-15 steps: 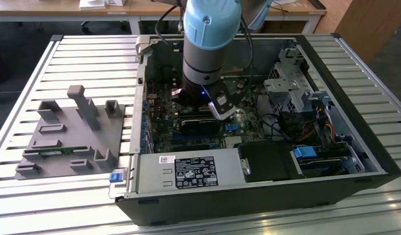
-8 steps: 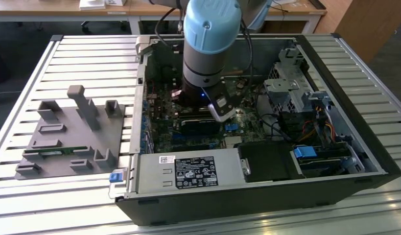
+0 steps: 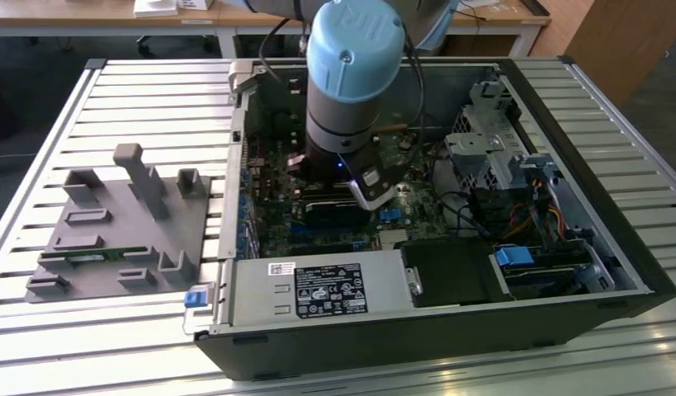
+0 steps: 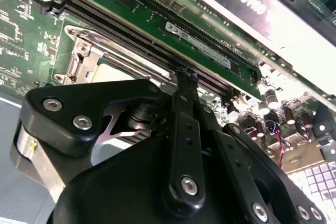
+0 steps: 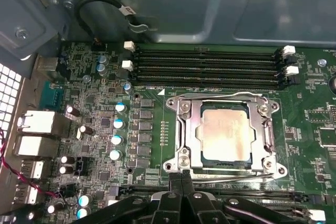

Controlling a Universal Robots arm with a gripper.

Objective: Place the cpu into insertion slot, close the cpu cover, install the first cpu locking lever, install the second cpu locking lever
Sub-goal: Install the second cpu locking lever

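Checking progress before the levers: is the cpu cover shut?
Shut: the cpu cover lies flat, framing the cpu in its window.

cpu (image 5: pixel 224 132): dull grey-tan | cpu cover (image 5: pixel 269 129): silver | circuit board (image 5: pixel 310 108): green | gripper (image 5: pixel 182 181): black | arm (image 3: pixel 351 74): pale blue, grey

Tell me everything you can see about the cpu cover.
The cpu cover is a thin silver metal frame with a square window. It lies flat, closed over the insertion slot on the green board. The cpu, dull grey, shows through the window. Silver screws sit at the frame's corners, and a thin metal lever runs along the side nearest the gripper. The gripper's tips are close to that side; contact cannot be told. In the second wrist view, one corner of the frame shows.
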